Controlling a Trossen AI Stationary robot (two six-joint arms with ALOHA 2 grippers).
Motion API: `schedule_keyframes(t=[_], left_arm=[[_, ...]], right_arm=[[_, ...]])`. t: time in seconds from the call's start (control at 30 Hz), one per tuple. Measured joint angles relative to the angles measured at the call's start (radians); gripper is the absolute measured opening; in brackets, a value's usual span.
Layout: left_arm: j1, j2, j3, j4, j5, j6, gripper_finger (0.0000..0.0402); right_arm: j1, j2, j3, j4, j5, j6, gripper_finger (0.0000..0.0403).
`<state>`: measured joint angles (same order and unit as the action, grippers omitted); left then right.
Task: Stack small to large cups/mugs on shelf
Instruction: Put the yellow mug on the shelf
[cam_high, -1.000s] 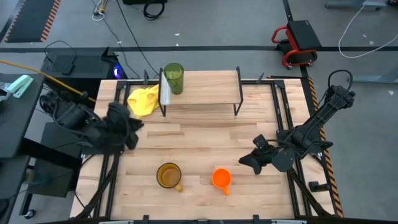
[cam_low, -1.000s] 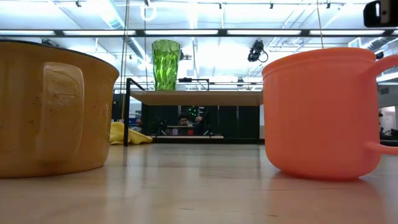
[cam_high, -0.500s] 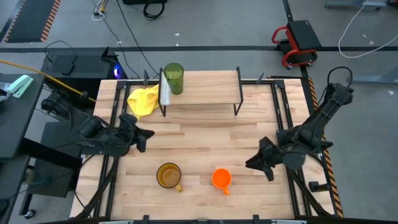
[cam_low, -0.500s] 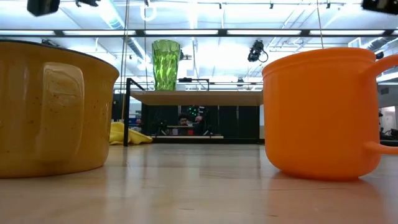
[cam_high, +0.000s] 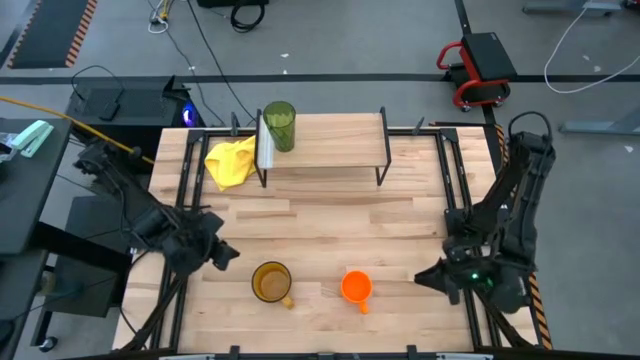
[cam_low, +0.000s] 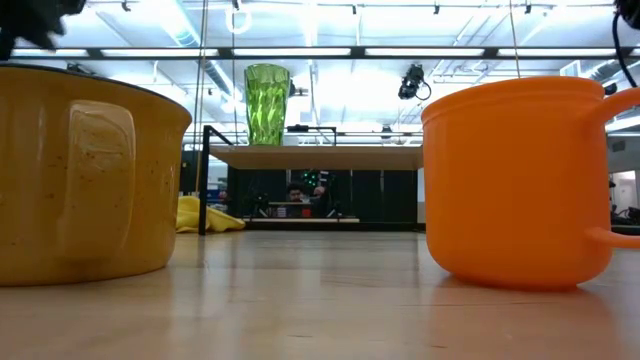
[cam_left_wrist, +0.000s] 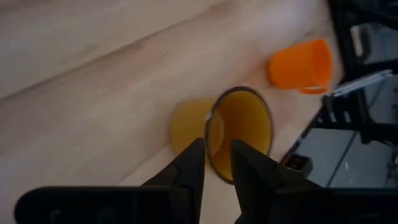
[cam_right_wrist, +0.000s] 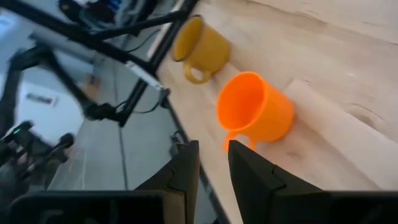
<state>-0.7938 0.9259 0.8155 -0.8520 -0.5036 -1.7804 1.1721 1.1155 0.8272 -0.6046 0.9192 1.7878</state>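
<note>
The green tumbler (cam_high: 279, 125) stands upright on the left end of the shelf (cam_high: 330, 135) at the table's far side. A yellow-brown mug (cam_high: 271, 283) and a small orange mug (cam_high: 356, 287) stand upright on the table near its front edge, their handles toward the near edge. My left gripper (cam_high: 226, 256) hovers just left of the yellow-brown mug (cam_left_wrist: 239, 127), narrowly open, slanting down at it. My right gripper (cam_high: 424, 278) is right of the orange mug (cam_right_wrist: 254, 112), narrowly open and empty.
A crumpled yellow cloth (cam_high: 230, 160) lies on the table left of the shelf, beside its black legs. Bare wooden table (cam_high: 330, 225) spreads between the shelf and the two mugs. Black frame rails run along both table sides.
My left gripper has sunk and come toward the near edge, rolling as it went, and now points at the yellow-brown mug. My right gripper has swung toward the near right corner, staying at about the same height. The mugs and the tumbler have not moved.
</note>
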Motion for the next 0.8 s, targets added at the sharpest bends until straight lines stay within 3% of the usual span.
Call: schedule_keyframes(t=[0.2,0.3,0.43,0.6,0.7,0.8], left_arm=[[-0.015,0.07,-0.007,-0.018,0.07,-0.097,0.0076],[-0.027,0.12,-0.007,-0.019,0.144,-0.136,0.007],[-0.041,0.185,-0.007,0.035,0.159,-0.196,0.0064],[-0.041,0.268,-0.007,0.205,0.193,-0.197,0.0056],[-0.041,0.319,-0.007,0.239,0.207,-0.212,0.0052],[-0.04,0.359,-0.007,0.24,0.26,-0.255,0.005]], right_arm=[[-0.048,0.054,0.0,-0.046,-0.021,0.074,0.0094],[-0.089,0.056,0.0,-0.045,-0.023,0.048,0.0094],[-0.165,0.056,0.0,-0.025,-0.068,-0.023,0.0094],[-0.341,0.056,0.0,0.093,-0.265,-0.282,0.0094],[-0.441,0.051,0.0,0.186,-0.276,-0.464,0.0094],[-0.54,0.042,0.0,0.21,-0.352,-0.57,0.0094]])
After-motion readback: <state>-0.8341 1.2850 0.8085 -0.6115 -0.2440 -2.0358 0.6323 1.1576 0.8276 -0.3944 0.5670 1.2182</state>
